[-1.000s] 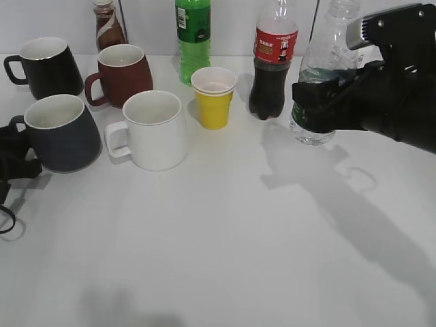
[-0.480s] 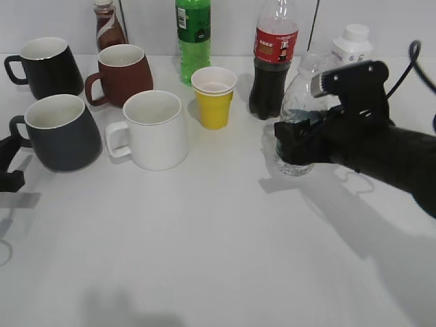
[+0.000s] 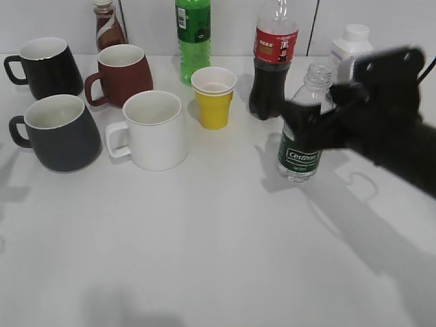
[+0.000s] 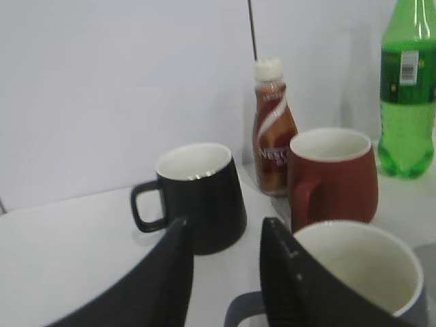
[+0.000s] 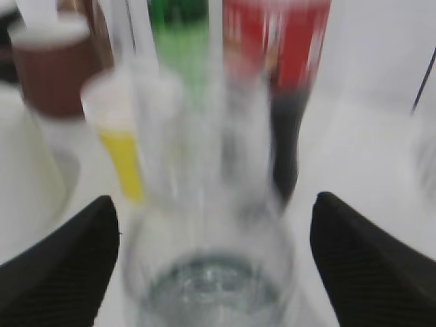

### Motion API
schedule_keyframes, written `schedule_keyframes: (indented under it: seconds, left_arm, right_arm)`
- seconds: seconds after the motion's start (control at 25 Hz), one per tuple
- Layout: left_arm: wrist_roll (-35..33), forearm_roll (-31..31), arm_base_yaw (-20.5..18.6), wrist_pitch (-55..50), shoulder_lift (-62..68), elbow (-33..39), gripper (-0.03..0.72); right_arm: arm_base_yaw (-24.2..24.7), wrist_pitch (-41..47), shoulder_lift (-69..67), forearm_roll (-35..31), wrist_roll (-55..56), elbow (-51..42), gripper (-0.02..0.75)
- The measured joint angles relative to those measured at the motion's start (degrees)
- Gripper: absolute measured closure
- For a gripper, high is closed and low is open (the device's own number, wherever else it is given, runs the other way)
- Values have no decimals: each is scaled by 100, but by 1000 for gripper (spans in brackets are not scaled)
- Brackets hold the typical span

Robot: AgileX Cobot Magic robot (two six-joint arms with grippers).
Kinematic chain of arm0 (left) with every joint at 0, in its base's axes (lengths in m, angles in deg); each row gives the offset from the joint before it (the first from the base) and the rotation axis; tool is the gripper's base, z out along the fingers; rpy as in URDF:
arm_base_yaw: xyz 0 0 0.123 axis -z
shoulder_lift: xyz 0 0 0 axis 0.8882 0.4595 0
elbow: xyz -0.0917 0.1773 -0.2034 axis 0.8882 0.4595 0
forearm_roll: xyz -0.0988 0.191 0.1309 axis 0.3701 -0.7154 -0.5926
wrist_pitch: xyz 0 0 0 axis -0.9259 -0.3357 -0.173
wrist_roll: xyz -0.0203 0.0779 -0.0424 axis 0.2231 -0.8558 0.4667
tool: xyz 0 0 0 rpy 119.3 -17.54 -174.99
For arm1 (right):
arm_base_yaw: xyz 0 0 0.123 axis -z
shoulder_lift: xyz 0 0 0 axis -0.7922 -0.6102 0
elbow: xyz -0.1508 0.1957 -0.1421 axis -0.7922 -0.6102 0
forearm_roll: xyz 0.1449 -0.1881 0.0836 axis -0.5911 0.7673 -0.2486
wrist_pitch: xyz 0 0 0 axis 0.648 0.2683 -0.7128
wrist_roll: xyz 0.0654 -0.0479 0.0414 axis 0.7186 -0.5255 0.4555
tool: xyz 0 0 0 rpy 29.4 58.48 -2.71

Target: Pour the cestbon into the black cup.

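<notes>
Cestbon (image 3: 300, 139) is being let go by the right hand (image 3: 315, 119), uncapped and upright, at the right of the exterior view, in front of the red-labelled cola bottle (image 3: 272, 61) and beside a white-capped bottle (image 3: 350, 46). Its base rests on the tabletop (image 3: 204, 238). The right hand is open around the bottle's upper body, with the green label showing below the fingers.

As I judge it, the bottle has been set down and what remains is to draw the right hand clear of it; the black cup (image 3: 58, 133) stands well apart at the far left, in front of the smaller glossy black mug (image 3: 46, 67) and beside the white mug (image 3: 153, 129). No water shows in the cup's white interior.

The left hand (image 4: 225, 279) is out of the exterior view; its wrist camera shows its two fingers (image 4: 167, 286) parted with nothing between them, drawn back from the black cup.

Motion blur smears the right arm in the exterior view and the whole right wrist view, so the exact contact on the bottle is hard to read. The water level is also unclear, and the black cup's handle is only partly visible.
</notes>
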Motion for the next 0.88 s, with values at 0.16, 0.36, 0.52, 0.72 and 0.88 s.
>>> schedule_keyframes:
  seconds: [0.16,0.36,0.52,0.72,0.88]
  left_arm:
    - [587,-170,0,-2075,-1637,-186,433]
    - [1455,-541,146,-6126,-4127,-1189,391]
    - [1437,-6,458,-8815,-5430,-2194,224]
    - [754,722,645,-10970,-6363,-2709,83]
    - [566,847,645,-12297,-6960,-2658,79]
  right_arm:
    - [0,996,1190,0,-303,243,66]
    - [0,3320,3061,139,-366,345,66]
    - [0,5918,4684,126,-391,348,75]
    - [0,9074,6520,94,-421,354,94]
    - [0,11165,7640,89,-382,334,111]
